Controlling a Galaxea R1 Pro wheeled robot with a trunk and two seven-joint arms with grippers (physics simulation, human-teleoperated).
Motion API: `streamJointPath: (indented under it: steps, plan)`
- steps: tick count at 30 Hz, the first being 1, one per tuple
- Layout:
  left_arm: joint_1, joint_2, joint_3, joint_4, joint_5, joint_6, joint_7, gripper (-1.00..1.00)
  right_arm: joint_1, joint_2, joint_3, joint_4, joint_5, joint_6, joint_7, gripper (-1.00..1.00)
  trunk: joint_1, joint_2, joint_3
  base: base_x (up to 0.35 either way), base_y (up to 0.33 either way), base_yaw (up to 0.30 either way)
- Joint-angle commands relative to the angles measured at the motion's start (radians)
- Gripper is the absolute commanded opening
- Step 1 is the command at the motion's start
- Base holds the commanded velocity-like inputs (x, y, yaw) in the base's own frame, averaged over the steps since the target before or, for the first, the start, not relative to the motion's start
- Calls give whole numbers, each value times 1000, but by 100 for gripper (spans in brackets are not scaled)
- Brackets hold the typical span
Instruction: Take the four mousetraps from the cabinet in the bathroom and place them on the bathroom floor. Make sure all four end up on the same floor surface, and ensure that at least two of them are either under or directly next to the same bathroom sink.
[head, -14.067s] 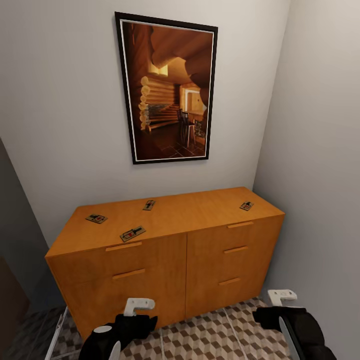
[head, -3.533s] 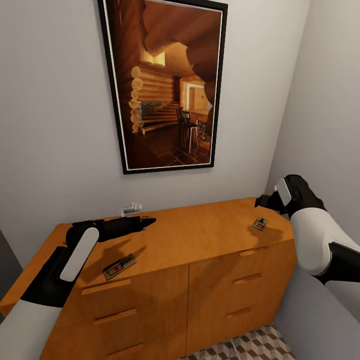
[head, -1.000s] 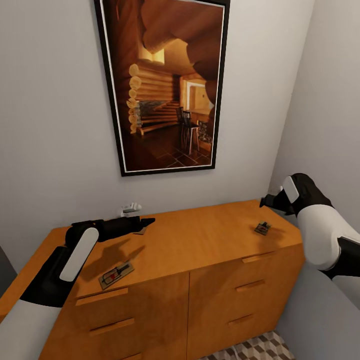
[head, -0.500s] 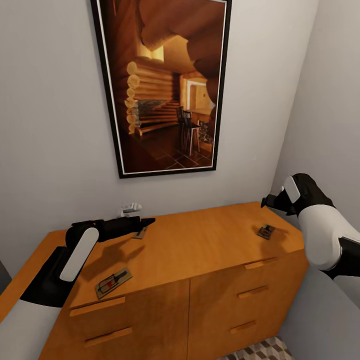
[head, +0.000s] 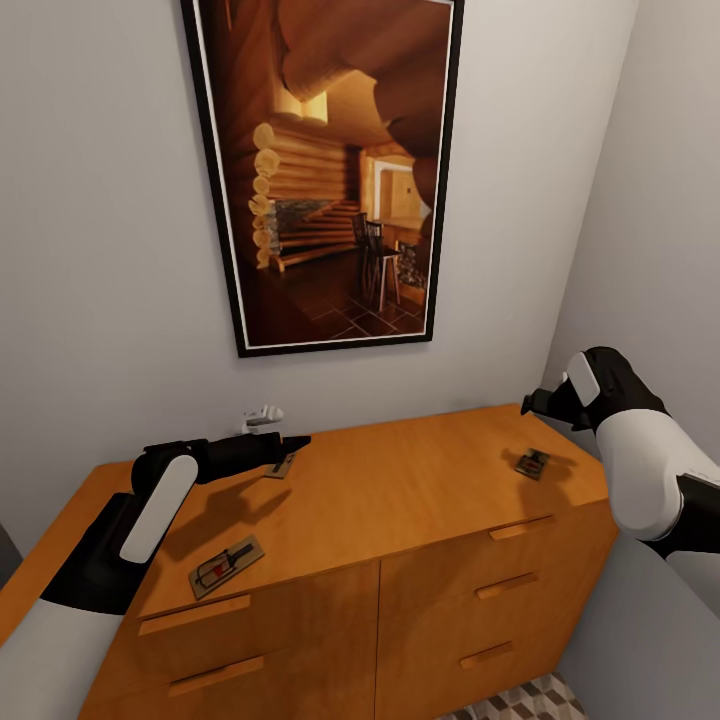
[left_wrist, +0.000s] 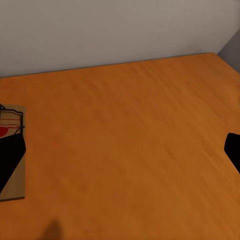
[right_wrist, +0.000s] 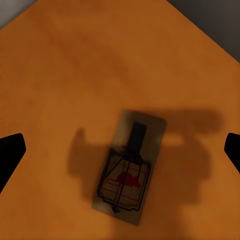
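**Both arms over the cabinet top, traps lying loose**

While the left gripper (head: 296, 441) reaches low across the far left part of the cabinet (head: 400, 490) top, its fingers stand apart; in the left wrist view the two dark fingertips (left_wrist: 10, 160) sit wide at either edge, one overlapping a mousetrap (left_wrist: 11, 150). That far-left mousetrap (head: 281, 466) lies flat just under and beside the gripper tip, close to the back wall.

Right gripper (head: 532, 404): held above the right end of the top, pointing down. Fingers apart, dark tips at both edges of the right wrist view, nothing between them. Right-hand mousetrap (right_wrist: 129, 173) lies flat directly below, red mark and dark wire visible; also seen toward the right end of the top.

Near-left mousetrap (head: 226, 566) lies by the front edge, well apart from both grippers.

Framed picture (head: 325, 170) hangs on the wall behind. Patch of bathroom floor (head: 525, 700) tiles shows at the cabinet's foot.
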Motion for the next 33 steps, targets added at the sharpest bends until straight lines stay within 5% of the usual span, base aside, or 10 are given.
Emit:
streamJointPath:
  steps: [1,33]
  plan:
    - [-1,1,-1,0,-5,3,-4,100,-1,1,-5,-1,0,3,-2,100,0,-1,-1,1,0,0]
    - [-1,1,-1,0,-5,4,-4,100,-1,-1,-21,-3,4,3,4,100,0,-1,-1,0,0,-18]
